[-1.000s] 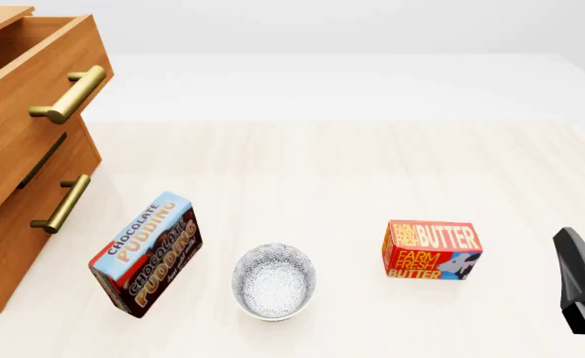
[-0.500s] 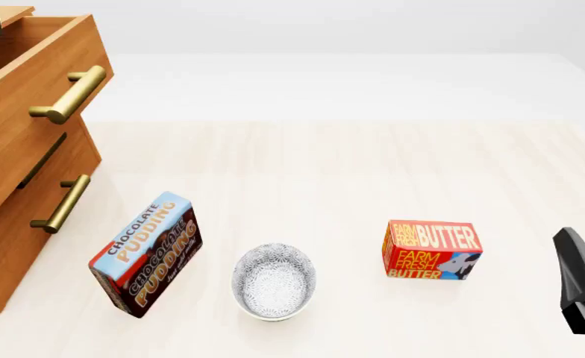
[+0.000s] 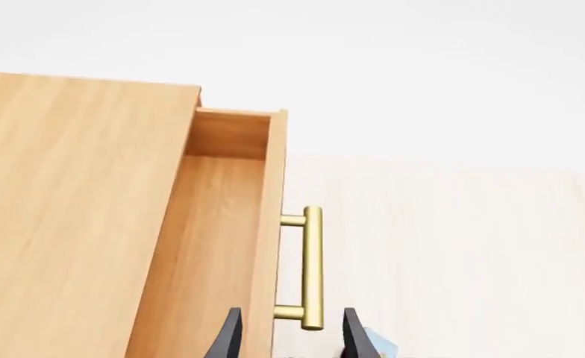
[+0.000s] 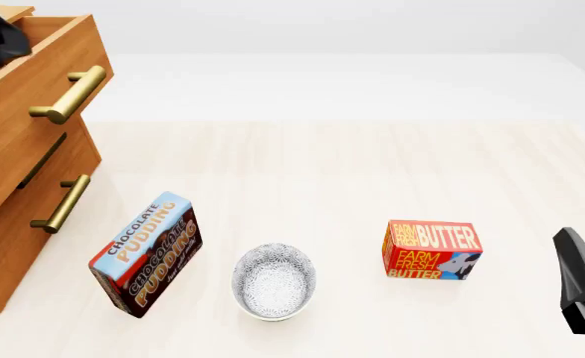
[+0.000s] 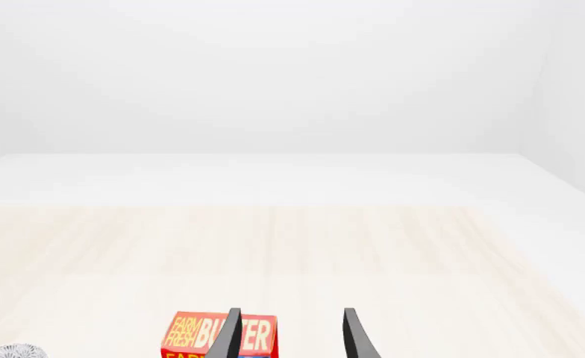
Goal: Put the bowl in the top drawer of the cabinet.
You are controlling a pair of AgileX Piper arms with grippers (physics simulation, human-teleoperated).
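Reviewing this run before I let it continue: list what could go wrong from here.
1. The bowl sits close between the pudding box and the butter box; a wide approach may knock either.
2. The left gripper hangs open right by the top drawer's handle; moving away carelessly could bump it.
3. The drawer looks only partly open, possibly tight for the bowl.

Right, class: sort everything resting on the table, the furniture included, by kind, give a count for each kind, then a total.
Boxes: 2, the chocolate pudding box and the butter box
Bowls: 1, the bowl
Cabinets: 1, the cabinet, its top drawer pulled open
Total: 4
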